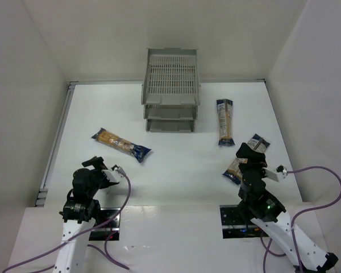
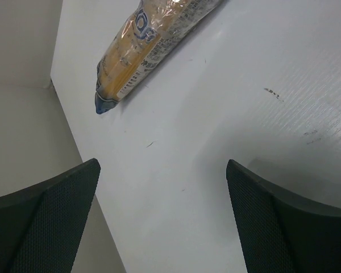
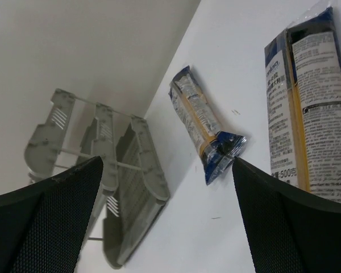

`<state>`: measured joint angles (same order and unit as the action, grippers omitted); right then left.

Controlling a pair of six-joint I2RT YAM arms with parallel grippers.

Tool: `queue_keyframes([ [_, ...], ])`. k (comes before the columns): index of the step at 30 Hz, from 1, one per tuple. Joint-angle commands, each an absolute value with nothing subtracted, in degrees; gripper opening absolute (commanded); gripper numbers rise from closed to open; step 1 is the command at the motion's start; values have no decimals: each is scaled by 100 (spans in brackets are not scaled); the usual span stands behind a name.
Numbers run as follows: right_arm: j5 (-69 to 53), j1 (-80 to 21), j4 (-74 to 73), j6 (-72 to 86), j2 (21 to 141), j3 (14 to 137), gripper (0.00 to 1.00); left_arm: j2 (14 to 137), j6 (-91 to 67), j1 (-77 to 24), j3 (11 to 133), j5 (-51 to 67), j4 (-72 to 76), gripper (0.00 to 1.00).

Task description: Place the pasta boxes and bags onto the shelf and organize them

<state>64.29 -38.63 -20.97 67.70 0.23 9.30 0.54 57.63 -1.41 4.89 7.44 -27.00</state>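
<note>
We see a light grey three-tier rack (image 1: 170, 91) at the bench's (image 1: 176, 182) far side. Three clear, blue-ended packets of yellow pasta lie flat: the left packet (image 1: 121, 144) diagonal, the middle packet (image 1: 224, 121) right of the rack, the right packet (image 1: 258, 141) partly hidden.

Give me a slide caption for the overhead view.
Open left pincer and right pincer near three pasta packets lying on the table, before the grey shelf.

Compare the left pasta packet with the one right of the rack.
The left packet lies diagonally; the rack-side packet runs nearly front to back. The left packet sits further forward on the table; the rack-side packet, further back. Both lie flat, with dark blue ends.
</note>
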Motion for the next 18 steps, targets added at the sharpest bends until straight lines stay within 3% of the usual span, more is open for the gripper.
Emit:
queue_keyframes([
  [1, 6584, -3823, -1725, 6053, 0, 1002, 100, -70, 5458, -97, 642, 826, -2979, 99],
  [5, 5636, -3823, -460, 4098, 0, 949, 100, -70, 6379, -97, 484, 826, -3008, 99],
  [9, 5361, -3823, -632, 4122, 78, 1281, 100, -70, 6470, -97, 510, 188, -2612, 99],
  [11, 5309, -3823, -694, 4114, 263, 1537, 100, -70, 5814, -97, 562, -392, -1668, 99],
  [13, 5134, -3823, -694, 4035, 937, 2037, 100, -70, 5564, -97, 615, -1112, -1154, 99],
  [18, 4554, -3771, -633, 3606, 3651, 3852, 100, -18, 5204, -97, 1222, -1186, -933, 99],
])
